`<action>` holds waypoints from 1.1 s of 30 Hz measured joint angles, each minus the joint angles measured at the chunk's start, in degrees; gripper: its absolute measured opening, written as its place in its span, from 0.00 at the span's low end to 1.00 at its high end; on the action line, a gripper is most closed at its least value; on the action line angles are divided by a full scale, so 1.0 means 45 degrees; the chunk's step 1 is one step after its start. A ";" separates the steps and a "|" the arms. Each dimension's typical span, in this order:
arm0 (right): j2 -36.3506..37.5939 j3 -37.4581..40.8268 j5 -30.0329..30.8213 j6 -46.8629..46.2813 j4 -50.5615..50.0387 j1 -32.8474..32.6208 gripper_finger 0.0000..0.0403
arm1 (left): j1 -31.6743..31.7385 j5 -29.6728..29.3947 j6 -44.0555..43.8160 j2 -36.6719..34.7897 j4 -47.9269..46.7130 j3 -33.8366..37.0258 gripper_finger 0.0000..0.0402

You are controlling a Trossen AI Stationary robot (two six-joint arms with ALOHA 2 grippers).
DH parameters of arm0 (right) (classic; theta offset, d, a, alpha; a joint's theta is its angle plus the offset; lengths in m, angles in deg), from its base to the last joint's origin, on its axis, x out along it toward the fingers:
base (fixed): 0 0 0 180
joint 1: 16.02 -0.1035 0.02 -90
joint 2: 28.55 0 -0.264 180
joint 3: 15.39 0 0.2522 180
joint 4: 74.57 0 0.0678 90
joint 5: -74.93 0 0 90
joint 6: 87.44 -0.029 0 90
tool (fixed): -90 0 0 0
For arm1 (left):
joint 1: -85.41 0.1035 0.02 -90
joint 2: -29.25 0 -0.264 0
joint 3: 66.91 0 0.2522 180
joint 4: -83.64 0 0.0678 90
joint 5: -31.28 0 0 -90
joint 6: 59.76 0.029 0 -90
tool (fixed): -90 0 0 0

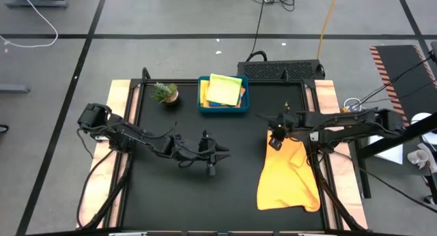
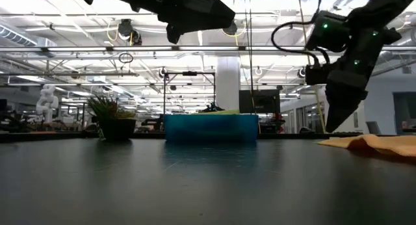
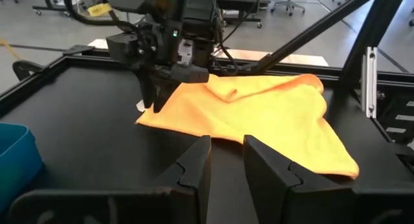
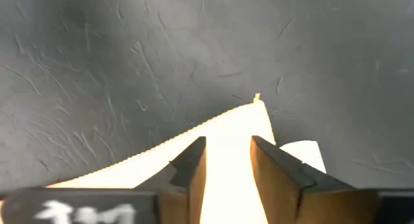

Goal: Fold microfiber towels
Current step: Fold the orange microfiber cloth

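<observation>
An orange microfiber towel [image 1: 288,176] lies on the right part of the black table, rumpled along its far side, with its far left corner [image 4: 256,101] flat on the surface. My right gripper [image 1: 275,142] hangs just above that corner, fingers pointing down and open, with only the cloth below showing in the gap [image 4: 226,162]. My left gripper [image 3: 226,166] hovers over the middle of the table, pointing toward the towel. It is open by a narrow gap and holds nothing. Folded yellow and other towels [image 1: 224,89] lie in the teal tray [image 1: 202,105].
A small potted plant [image 1: 165,93] stands left of the tray at the far side. The towel reaches close to the table's right rail [image 1: 321,161]. A white tag [image 4: 301,153] shows beside the towel's corner. Bare black surface lies between the two grippers and at the near left.
</observation>
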 joint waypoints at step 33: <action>-0.1164 -0.0113 -0.0107 0.2715 0.5704 -0.2085 0.00 | 0.1181 -0.0302 -0.2815 0.2846 0.2179 0.0009 0.34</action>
